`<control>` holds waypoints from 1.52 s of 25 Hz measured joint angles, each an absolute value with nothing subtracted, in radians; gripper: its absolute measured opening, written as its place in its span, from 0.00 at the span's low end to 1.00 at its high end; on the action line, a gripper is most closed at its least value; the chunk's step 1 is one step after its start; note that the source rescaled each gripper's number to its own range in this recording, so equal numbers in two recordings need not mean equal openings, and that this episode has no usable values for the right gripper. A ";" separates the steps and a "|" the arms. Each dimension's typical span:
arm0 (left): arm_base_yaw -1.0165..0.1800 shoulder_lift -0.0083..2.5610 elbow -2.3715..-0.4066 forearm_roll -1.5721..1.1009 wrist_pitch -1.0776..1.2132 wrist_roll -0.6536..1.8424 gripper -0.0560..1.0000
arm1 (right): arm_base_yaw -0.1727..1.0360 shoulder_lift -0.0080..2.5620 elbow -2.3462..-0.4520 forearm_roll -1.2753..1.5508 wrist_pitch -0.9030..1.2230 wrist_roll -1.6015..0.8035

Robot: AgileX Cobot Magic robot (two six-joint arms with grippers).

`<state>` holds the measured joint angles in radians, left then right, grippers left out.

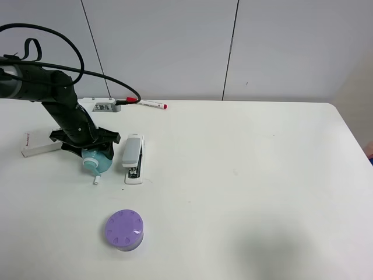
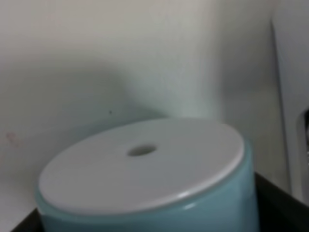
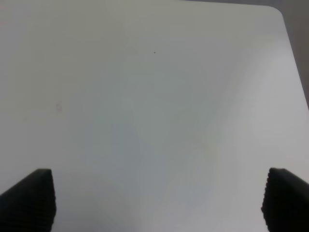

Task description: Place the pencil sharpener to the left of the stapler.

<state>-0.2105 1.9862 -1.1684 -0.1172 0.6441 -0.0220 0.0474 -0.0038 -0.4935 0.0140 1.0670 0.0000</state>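
The left arm (image 1: 55, 96) is seen reaching in from the left edge of the exterior view, bent downward at its forward joint so that the left tool (image 1: 95, 153) is pointed steeply at the tabletop (image 1: 245, 175). The sharpener (image 1: 97, 163) is clasped between its fingers (image 2: 280, 205), which are pressed against both sides of the teal body. The sharpener is held low, at or just above the tabletop, immediately left of the stapler (image 1: 133, 157) and apart from it by a narrow gap; its white crank (image 1: 96, 179) is directed toward the near edge. In the left wrist view its white holed face (image 2: 145, 164) is turned toward the camera. The right tool (image 3: 157, 200) is shown spread wide, nothing between its fingers (image 3: 31, 198), over bare tabletop. A purple cylinder (image 1: 124, 231) stands nearer the front edge.
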 joint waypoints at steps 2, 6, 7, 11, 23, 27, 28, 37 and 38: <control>-0.211 1.986 -1.168 -0.117 0.644 -0.018 0.08 | 0.047 -0.004 -0.493 0.014 1.067 0.000; -0.211 1.986 -1.168 -0.117 0.645 0.000 0.18 | 0.047 -0.004 -0.493 0.014 1.067 0.000; -0.211 1.986 -1.168 -0.117 0.645 0.000 0.44 | 0.047 -0.004 -0.493 0.014 1.067 0.000; -0.211 1.981 -1.168 -0.115 0.638 0.000 0.94 | 0.047 -0.004 -0.493 0.014 1.067 0.000; -0.211 1.819 -1.168 -0.103 0.744 0.000 0.99 | 0.047 -0.004 -0.493 0.014 1.067 0.000; -0.193 1.672 -1.173 -0.102 0.768 0.000 0.99 | 0.047 -0.004 -0.493 0.014 1.067 0.000; -0.182 1.636 -1.183 -0.102 0.774 0.006 0.99 | 0.047 -0.004 -0.493 0.014 1.067 0.000; -0.035 1.428 -1.302 -0.071 0.902 0.030 0.99 | 0.047 -0.004 -0.493 0.014 1.067 0.000; -0.032 1.394 -1.302 -0.071 0.911 0.031 0.99 | 0.047 -0.004 -0.493 0.014 1.067 0.000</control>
<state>-0.0321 1.3939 -1.3024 -0.0713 0.9109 0.0309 0.0474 -0.0038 -0.4935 0.0140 1.0670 0.0000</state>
